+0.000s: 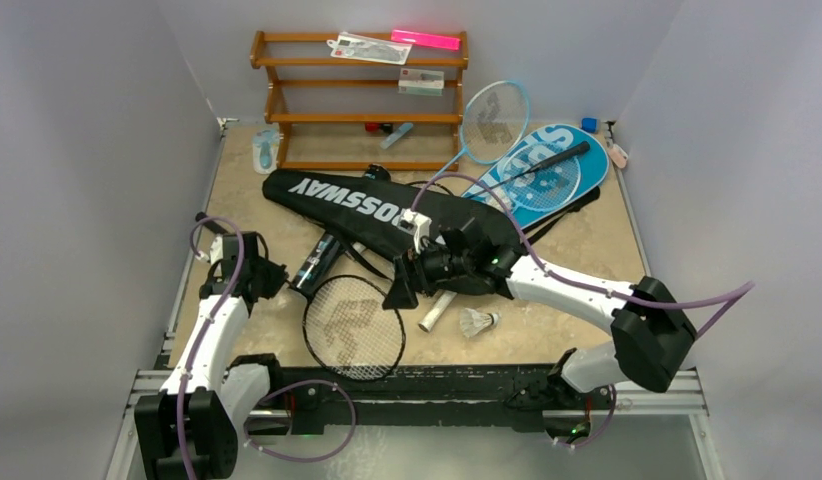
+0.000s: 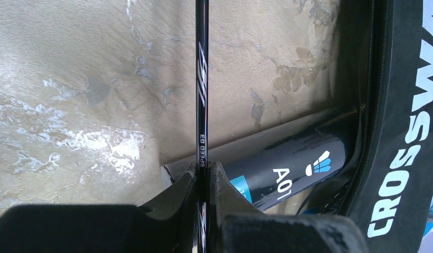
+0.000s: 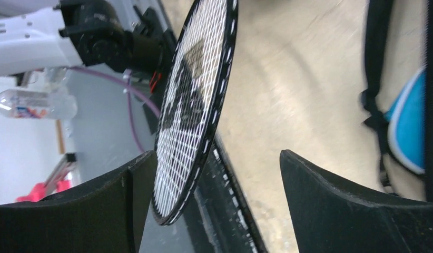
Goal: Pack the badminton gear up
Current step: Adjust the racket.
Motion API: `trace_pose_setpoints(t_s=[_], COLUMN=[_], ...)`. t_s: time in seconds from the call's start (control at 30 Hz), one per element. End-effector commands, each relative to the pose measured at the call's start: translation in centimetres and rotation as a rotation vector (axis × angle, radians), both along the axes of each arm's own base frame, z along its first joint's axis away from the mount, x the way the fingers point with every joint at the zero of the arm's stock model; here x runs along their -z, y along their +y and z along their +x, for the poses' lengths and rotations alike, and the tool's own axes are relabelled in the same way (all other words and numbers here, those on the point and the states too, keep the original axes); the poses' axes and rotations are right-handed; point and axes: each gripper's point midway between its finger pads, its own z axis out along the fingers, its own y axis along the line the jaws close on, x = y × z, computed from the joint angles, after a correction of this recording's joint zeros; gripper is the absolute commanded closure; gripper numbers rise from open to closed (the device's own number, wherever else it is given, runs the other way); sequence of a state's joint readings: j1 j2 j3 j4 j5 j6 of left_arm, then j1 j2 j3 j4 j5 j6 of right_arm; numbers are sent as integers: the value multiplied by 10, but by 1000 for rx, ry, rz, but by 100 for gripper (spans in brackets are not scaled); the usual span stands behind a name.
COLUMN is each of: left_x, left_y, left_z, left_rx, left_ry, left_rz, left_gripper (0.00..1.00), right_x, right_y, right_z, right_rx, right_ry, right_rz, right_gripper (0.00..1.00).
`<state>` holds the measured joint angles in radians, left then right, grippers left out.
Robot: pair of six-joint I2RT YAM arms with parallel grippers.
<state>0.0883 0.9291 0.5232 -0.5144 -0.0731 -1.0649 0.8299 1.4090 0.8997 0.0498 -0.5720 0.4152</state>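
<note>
1. Left gripper [image 2: 202,182]: you would have found it closed, its fingers [image 2: 178,192] clamped on the thin shaft of the black racket [image 2: 202,79]. The shaft ran straight out from between the jaws, over the table [image 2: 72,79].

2. Right gripper [image 3: 217,158]: its jaws stood wide apart and held nothing. In the right wrist view the strung head [image 3: 196,105] of the same racket sat in the gap, close against the finger on the left of that view. You could not tell whether rim and finger touched.

3. Location of the gear, top view unless noted:
- The racket head lay near the front edge of the table, between the two arms.
- The long black tube [image 2: 288,168] lay just beyond the left gripper (left wrist view), its far end against the edge of the black cover [image 1: 387,210].
- The black cover lay across the middle of the table, and the right arm reached over its near edge.
- One shuttlecock [image 1: 477,322] lay on bare table just right of the racket head.
- The blue cover [image 1: 562,185] lay at the back right with a second black racket [image 1: 565,156] on top of it.
- The light-blue racket [image 1: 494,120] lay behind the blue cover, its head near the wooden rack [image 1: 367,118].
</note>
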Motion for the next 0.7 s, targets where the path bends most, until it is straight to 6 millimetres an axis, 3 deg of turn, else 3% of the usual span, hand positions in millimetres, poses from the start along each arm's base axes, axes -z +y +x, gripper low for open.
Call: trace_pose_setpoints(t_s=[0.0, 0.07, 0.33, 0.37, 0.47, 0.67], left_x=[-20, -23, -19, -17, -8, -1], left_y=[-4, -3, -3, -2, 7, 31], left_z=[15, 15, 20, 20, 15, 15], left_rx=[5, 2, 4, 6, -22, -53], left_ry=[-79, -84, -79, -70, -24, -40], left_rz=[-21, -18, -21, -22, -32, -77], left_gripper=[100, 100, 100, 97, 77, 66], right_x=[-8, -8, -17, -17, -17, -21], right_y=[13, 14, 13, 12, 10, 9], right_z=[-28, -31, -46, -46, -47, -48], right_rx=[-66, -83, -141, -139, -132, -129], right_ry=[104, 122, 188, 191, 193, 209], right_rz=[76, 88, 115, 109, 99, 107], right_gripper=[16, 28, 95, 100, 100, 100])
